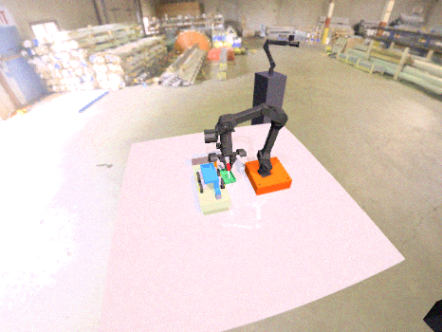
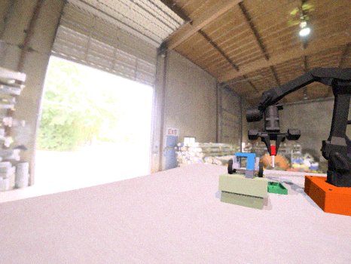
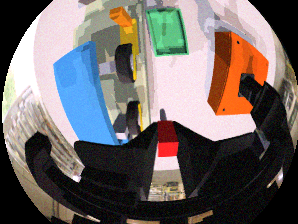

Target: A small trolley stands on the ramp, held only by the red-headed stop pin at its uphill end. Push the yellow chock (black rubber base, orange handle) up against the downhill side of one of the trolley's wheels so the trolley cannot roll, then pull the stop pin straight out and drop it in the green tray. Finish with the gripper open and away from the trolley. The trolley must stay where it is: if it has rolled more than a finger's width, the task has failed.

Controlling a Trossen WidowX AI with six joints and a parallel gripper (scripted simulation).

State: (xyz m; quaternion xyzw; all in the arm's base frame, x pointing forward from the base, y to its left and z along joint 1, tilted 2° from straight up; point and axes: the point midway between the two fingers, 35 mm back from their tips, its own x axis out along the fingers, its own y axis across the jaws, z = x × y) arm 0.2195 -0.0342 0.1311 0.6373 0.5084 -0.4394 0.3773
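Note:
My gripper (image 1: 229,165) (image 2: 273,152) (image 3: 164,125) is shut on the red-headed stop pin (image 1: 229,167) (image 2: 273,149) (image 3: 168,148), whose pale shaft hangs down clear of the ramp. The green tray (image 1: 230,178) (image 2: 278,188) (image 3: 168,34) lies lower down; in the wrist view it is ahead of the pin. The blue trolley (image 1: 209,173) (image 2: 245,155) (image 3: 82,95) stands on the pale green ramp (image 1: 214,205) (image 2: 241,184). The chock's orange handle (image 3: 120,17) shows by one wheel (image 3: 124,62), its yellow body close to that wheel; contact is hard to tell.
The arm's orange base (image 1: 267,177) (image 2: 335,196) (image 3: 223,75) stands to the right of the tray. The trolley and ramp are close on the gripper's left. A dark pedestal (image 1: 269,95) with another arm stands behind the table.

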